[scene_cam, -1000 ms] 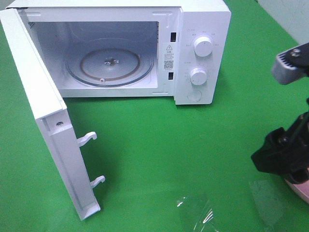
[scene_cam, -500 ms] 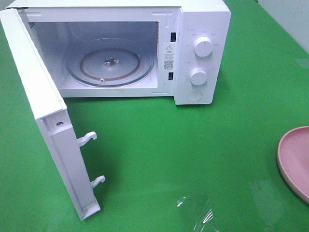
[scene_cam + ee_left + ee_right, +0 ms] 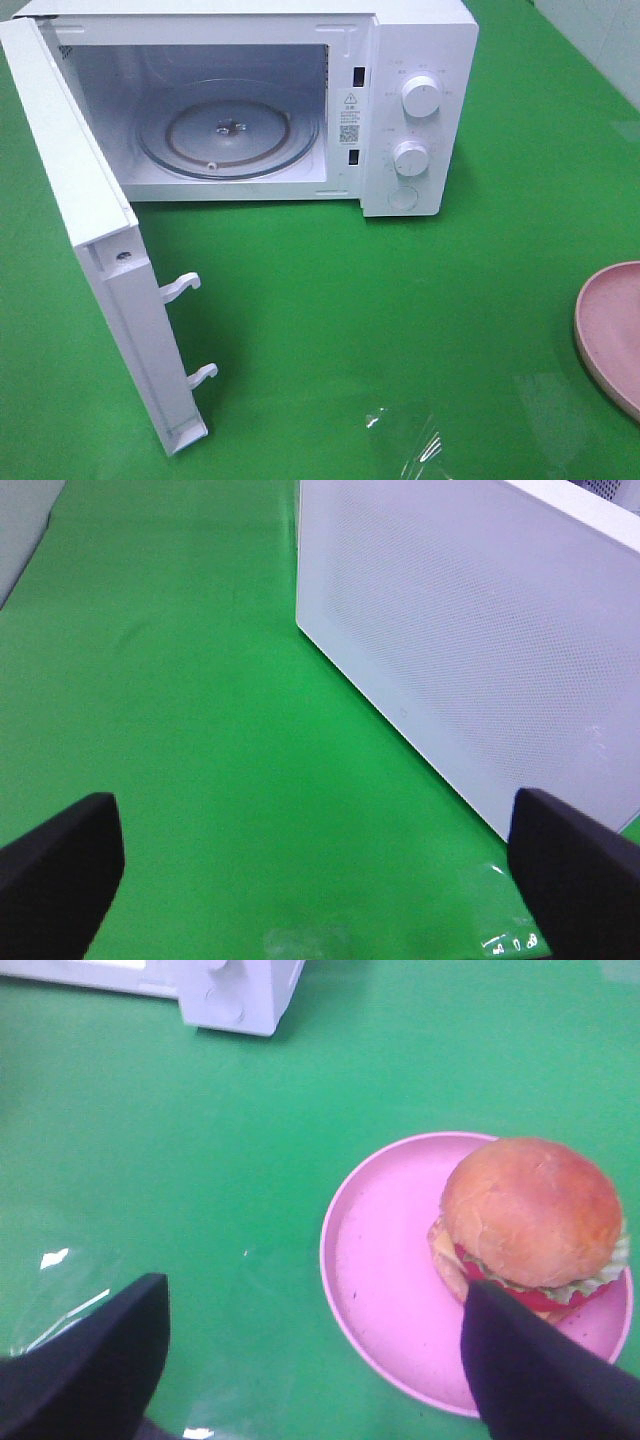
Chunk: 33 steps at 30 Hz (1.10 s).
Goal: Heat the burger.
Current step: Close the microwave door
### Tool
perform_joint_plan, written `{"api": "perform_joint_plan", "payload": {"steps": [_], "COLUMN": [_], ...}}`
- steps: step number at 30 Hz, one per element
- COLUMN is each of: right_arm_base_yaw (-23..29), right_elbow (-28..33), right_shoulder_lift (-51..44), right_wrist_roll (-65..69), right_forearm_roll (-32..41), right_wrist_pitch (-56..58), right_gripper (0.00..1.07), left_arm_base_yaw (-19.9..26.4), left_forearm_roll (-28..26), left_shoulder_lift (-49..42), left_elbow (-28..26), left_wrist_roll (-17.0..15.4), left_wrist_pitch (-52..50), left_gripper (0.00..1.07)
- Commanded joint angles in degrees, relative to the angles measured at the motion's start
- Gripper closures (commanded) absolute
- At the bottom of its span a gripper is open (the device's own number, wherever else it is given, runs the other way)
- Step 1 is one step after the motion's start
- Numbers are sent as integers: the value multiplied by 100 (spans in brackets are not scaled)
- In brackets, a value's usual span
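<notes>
On pink plate [image 3: 400, 1290], burger [image 3: 530, 1222]

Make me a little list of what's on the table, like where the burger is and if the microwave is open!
burger: sitting on the pink plate, off to one side of it
microwave: door swung wide open, glass turntable bare
left gripper: open, holding nothing
right gripper: open, above the plate's edge, not gripping the burger
table cover: green cloth
</notes>
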Motion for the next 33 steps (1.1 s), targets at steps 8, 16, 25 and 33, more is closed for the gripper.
{"api": "perform_joint_plan", "payload": {"steps": [8,16,25,33], "right_arm_base_yaw": [-859,-963,-963,-963], "right_elbow": [11,11,11,11], "right_shoulder_lift": [-1014,-1014,-1014,-1014], "right_wrist_roll": [-57,-63,-63,-63], "right_forearm_roll": [69,132,132,132], "right_wrist_pitch": [-92,-92,-92,-92], "right_gripper": [31,31,31,31], "left_arm_base_yaw": [11,11,11,11], "left_forearm_roll": [-29,-29,-29,-29], "left_shoulder_lift": [-29,-40,-40,-40], "left_elbow": [17,17,17,17], "left_wrist_roll": [0,0,0,0], "left_wrist_pitch": [-63,-63,-63,-63], "left_gripper": [10,10,10,10]}}
